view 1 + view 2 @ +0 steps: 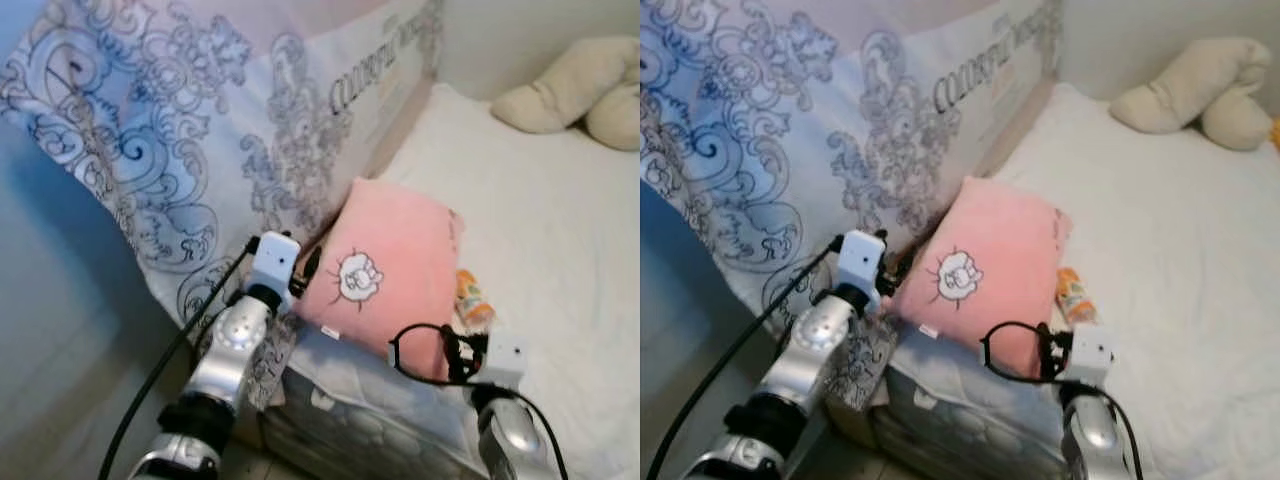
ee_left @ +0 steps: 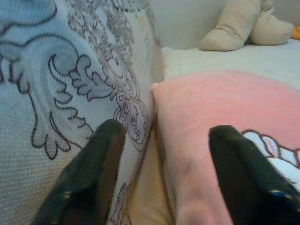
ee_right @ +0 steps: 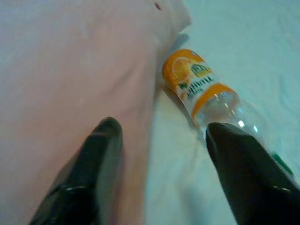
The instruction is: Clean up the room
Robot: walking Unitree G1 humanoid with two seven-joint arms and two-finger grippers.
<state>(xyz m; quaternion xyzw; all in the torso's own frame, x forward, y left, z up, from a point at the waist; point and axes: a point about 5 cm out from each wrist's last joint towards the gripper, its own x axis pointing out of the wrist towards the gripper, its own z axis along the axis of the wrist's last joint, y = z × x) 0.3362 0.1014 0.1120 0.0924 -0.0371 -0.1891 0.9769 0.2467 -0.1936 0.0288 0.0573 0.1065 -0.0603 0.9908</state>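
- Nearest in my head view, both arms reach a pink pillow (image 1: pixel 385 275) on the bed (image 1: pixel 560 260); the left gripper (image 1: pixel 305 272) touches its edge.
- Left wrist: spread fingers (image 2: pixel 89 178), patterned sheet (image 2: pixel 56 93) one side, pillow the other.
- Right wrist: right gripper (image 3: pixel 161 173) spread wide, plastic bottle (image 3: pixel 206 93) just ahead beside the pillow.

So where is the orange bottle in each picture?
Left eye view: bottle lies on the white bed, against the pink pillow, on its right edge.
Right eye view: same spot, just above the right hand's wrist camera.
Left wrist view: I can't find it there.
Right wrist view: right ahead, between the black fingers.
Shared landmark: the pink pillow.
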